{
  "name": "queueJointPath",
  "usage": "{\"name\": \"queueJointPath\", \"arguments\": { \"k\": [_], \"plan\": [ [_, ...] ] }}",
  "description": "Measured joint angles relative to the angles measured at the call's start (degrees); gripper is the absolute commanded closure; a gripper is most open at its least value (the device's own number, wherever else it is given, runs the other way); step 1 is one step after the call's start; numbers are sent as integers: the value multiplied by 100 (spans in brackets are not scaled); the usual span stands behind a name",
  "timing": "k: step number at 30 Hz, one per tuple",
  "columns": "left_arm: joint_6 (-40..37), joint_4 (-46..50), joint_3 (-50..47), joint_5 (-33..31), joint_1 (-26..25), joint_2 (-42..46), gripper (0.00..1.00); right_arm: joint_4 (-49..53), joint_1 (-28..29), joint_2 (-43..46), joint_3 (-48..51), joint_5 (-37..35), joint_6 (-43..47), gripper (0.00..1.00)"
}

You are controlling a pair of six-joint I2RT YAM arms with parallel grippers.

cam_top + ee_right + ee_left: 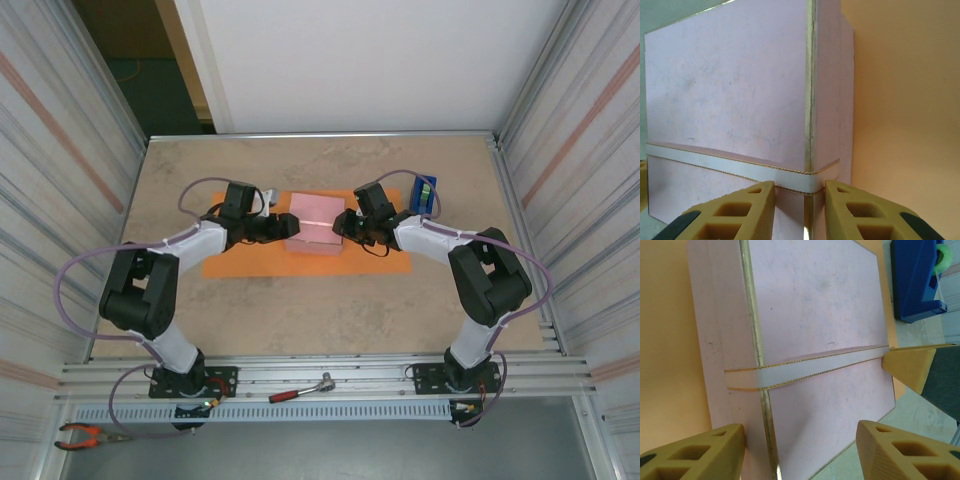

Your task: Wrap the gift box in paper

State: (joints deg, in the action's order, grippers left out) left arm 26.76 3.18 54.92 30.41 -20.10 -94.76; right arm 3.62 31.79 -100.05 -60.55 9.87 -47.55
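Box (315,225) on paper (250,265) is straddled by left tool (800,432), fingers apart; at right tool (799,189), grip cannot be told. It could be skewed off centre by uneven closing.

We saw the pale pink gift box (315,222), flat, rectangular, gold-edged, a pale band crossing its top, it sat upon the bright orange paper (250,265), spread on the bench (300,320).

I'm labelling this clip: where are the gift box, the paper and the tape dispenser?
gift box (313,222), top external view, centre of its pink top
paper (300,266), top external view, bare near edge
tape dispenser (914,285), left wrist view, blue body
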Motion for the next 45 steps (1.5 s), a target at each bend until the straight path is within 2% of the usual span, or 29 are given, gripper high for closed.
{"name": "queueJointPath", "arguments": {
  "k": [32,34,37,40,45],
  "plan": [
    [2,-402,-293,151,-13,-114,40,127,-114,-4,-83,155,2,67],
    [2,-433,-299,151,-13,-114,40,127,-114,-9,-83,170,2,62],
    [4,-452,-299,162,-26,-114,40,114,-111,-9,-83,227,33,41],
    [4,-452,-299,177,-68,-111,39,114,-114,-9,-83,273,28,26],
    [46,-457,-378,203,-55,17,37,221,-188,197,-66,304,26,24]
  ]
}}
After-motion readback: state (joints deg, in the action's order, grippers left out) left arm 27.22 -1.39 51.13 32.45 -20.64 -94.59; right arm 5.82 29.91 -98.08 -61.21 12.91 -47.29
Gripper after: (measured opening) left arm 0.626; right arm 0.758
